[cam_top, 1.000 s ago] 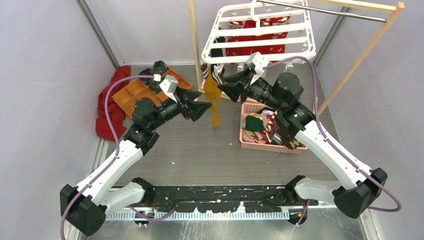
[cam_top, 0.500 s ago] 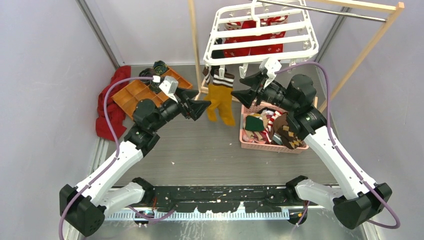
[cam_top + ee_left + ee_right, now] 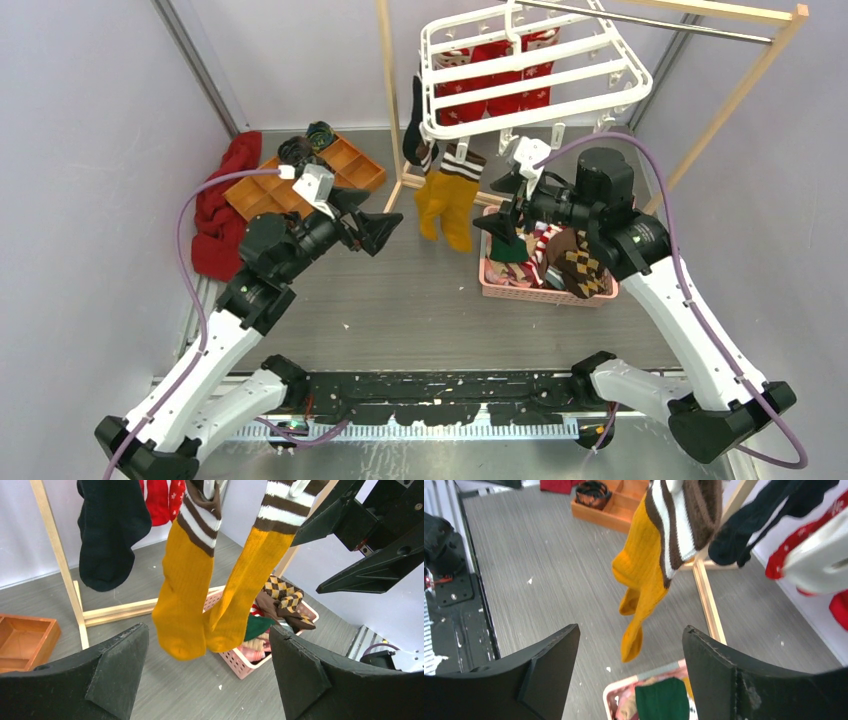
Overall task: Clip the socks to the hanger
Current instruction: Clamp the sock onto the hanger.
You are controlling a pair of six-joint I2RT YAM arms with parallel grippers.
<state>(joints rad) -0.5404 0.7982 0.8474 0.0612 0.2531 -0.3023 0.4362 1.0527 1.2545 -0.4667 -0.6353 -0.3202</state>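
The white hanger [image 3: 540, 75] hangs from the rod at the back. Two mustard-yellow socks [image 3: 448, 205] with brown-and-white striped cuffs dangle side by side from its front clips; a black sock [image 3: 415, 120] and red socks [image 3: 490, 75] hang there too. My left gripper [image 3: 385, 228] stands open just left of the yellow socks [image 3: 187, 605], apart from them. On their right my right gripper [image 3: 497, 205] is open and holds nothing. In the right wrist view a yellow sock [image 3: 644, 575] hangs ahead of the open jaws [image 3: 631, 628]. A brown argyle sock [image 3: 578, 262] lies in the basket.
A pink basket [image 3: 540, 292] with several socks sits under my right gripper. The wooden rack's upright [image 3: 390, 90] stands behind the yellow socks. An orange tray [image 3: 300, 180] with dark rolled bundles and a red cloth [image 3: 215, 215] lie at the left.
Both grippers drew back from the yellow socks and opened wider. The socks went from one bunch to two hanging side by side. The hanger swung to the right.
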